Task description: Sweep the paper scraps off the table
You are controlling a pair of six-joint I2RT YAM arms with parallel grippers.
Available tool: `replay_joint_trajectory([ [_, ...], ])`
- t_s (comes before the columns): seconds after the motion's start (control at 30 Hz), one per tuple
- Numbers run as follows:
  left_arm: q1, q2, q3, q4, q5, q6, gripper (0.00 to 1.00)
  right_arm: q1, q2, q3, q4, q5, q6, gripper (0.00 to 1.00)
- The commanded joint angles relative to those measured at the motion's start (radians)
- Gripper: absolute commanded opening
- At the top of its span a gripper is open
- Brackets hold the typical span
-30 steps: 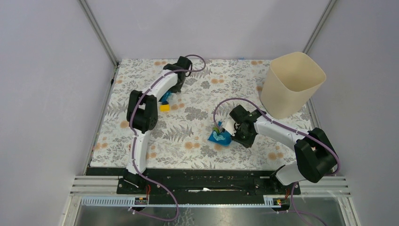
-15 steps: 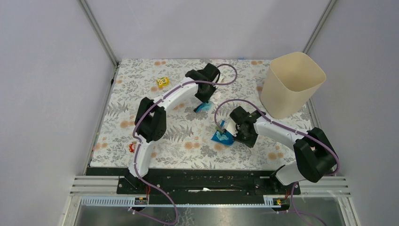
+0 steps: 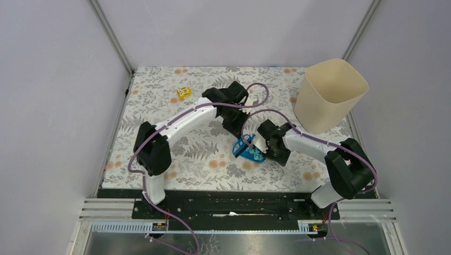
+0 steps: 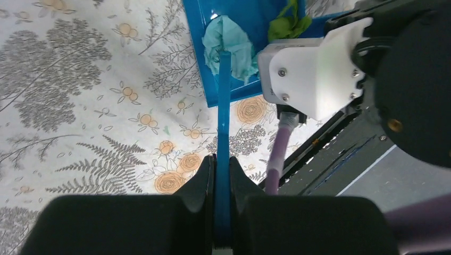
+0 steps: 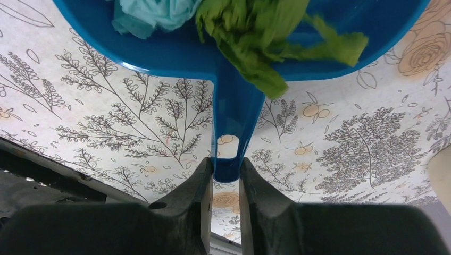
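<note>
My right gripper (image 3: 264,144) is shut on the handle of a blue dustpan (image 3: 251,153) lying on the table (image 3: 202,156) at centre. In the right wrist view its fingers (image 5: 227,164) clamp the handle (image 5: 232,122). A green paper scrap (image 5: 255,32) and a light blue scrap (image 5: 149,13) lie in the pan. My left gripper (image 3: 237,130) is shut on a thin blue brush (image 4: 222,133), seen edge-on. The brush tip is above the light blue scrap (image 4: 228,45) at the pan's mouth (image 4: 239,95). The green scrap (image 4: 290,21) lies deeper in the pan.
A tall cream bin (image 3: 330,93) stands at the back right, close behind the right arm. A yellow cube with markings (image 3: 184,93) sits at the back left. Both arms meet over the table's centre. The black front rail (image 3: 239,199) runs along the near edge.
My left arm has swung from the back left to the centre with the blue brush, over the dustpan's mouth. The yellow cube stayed in view. The right gripper and dustpan barely moved.
</note>
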Motion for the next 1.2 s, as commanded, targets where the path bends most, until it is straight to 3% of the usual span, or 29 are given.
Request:
replay_joint_trajectory([
  [0.0, 0.003, -0.145, 0.011, 0.052, -0.021, -0.065, 0.0, 0.008, -0.007, 0.034, -0.008, 0.004, 0.022, 0.01],
  [0.27, 0.015, -0.035, 0.147, -0.123, -0.662, -0.065, 0.0, 0.008, -0.051, 0.0, -0.007, 0.001, 0.015, 0.01],
  [0.5, 0.059, 0.157, 0.304, -0.216, -0.974, -0.055, 0.0, 0.008, -0.058, -0.01, -0.007, -0.008, 0.017, 0.01],
  [0.87, 0.225, 0.29, 0.331, -0.012, -1.109, 0.022, 0.0, 0.008, -0.057, -0.017, -0.002, -0.027, 0.022, 0.02],
  [1.17, 0.258, 0.357, 0.299, 0.058, -0.988, 0.031, 0.0, 0.009, -0.053, -0.021, 0.002, -0.033, 0.022, 0.02],
])
